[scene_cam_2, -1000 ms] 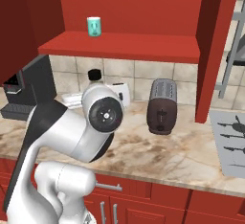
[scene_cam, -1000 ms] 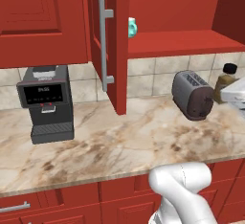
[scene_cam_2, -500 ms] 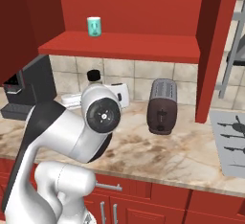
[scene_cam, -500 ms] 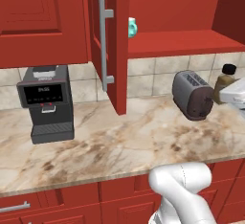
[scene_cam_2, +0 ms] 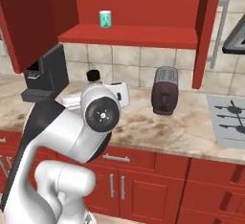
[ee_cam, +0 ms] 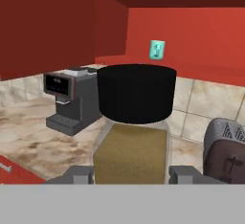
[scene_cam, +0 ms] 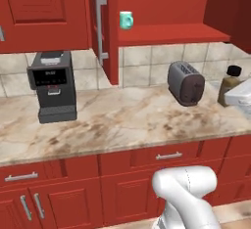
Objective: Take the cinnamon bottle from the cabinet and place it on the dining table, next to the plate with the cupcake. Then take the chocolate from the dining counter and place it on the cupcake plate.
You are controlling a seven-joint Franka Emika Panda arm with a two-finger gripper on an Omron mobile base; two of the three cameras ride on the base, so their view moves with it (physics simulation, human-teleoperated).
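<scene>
The gripper (ee_cam: 130, 174) is clamped around the cinnamon bottle (ee_cam: 134, 122), left of the toaster (scene_cam: 186, 82), below the open cabinet (scene_cam: 166, 30) shelf holding a teal cup (scene_cam: 126, 20).

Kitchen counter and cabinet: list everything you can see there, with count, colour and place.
cinnamon bottle: one, tan-brown with black cap, between the end effector's fingers, in front of the counter's middle
cabinet: one, red, door open, on the wall
mug: one, teal, on the cabinet shelf
coffee machine: one, dark grey, counter left
toaster: one, dark grey, counter right of centre
counter: one, beige marble with brown veins, over red drawer units
stove top: one, grey, far right in the right base view
end effector: one, dark fingers, closed on the cinnamon bottle
</scene>
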